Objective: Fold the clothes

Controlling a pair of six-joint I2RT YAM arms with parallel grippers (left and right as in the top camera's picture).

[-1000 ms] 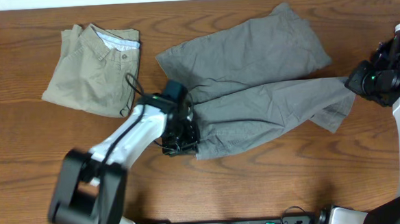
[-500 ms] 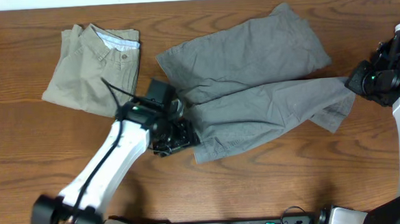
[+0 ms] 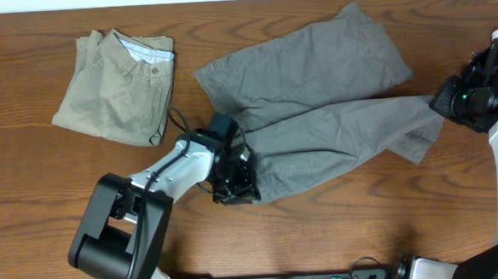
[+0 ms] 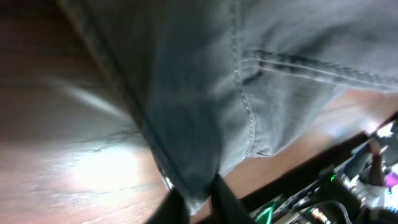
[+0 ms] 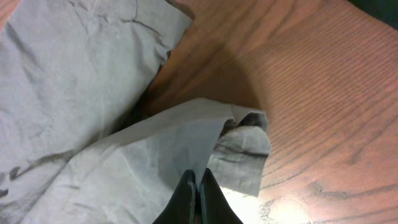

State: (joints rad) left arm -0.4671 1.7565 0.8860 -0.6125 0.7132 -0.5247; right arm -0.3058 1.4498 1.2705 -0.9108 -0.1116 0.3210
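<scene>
Jaws of the left gripper point(image 3: 234, 188) are clamped on the lower left edge of the grey shorts point(image 3: 323, 93), just below the centre of the overhead view. From the left wrist camera, the two dark fingers point(image 4: 176, 208) close on a stitched hem that hangs in front of the lens, with the fabric filling the upper part of the frame.

Jaws of the right gripper point(image 3: 446, 105) are pressed together at the far right of the overhead view, touching the right end of the same shorts. From the right wrist camera, a ridge of grey cloth runs up into the closed fingertips, which appear to pinch it.

These shorts lie spread and creased across the centre and upper right of the wooden table point(image 3: 30, 194), one leg above the other.

A khaki pair of shorts point(image 3: 118, 86) lies folded in the upper left, apart from the grey pair, with a paler lining showing at its top edge.
</scene>
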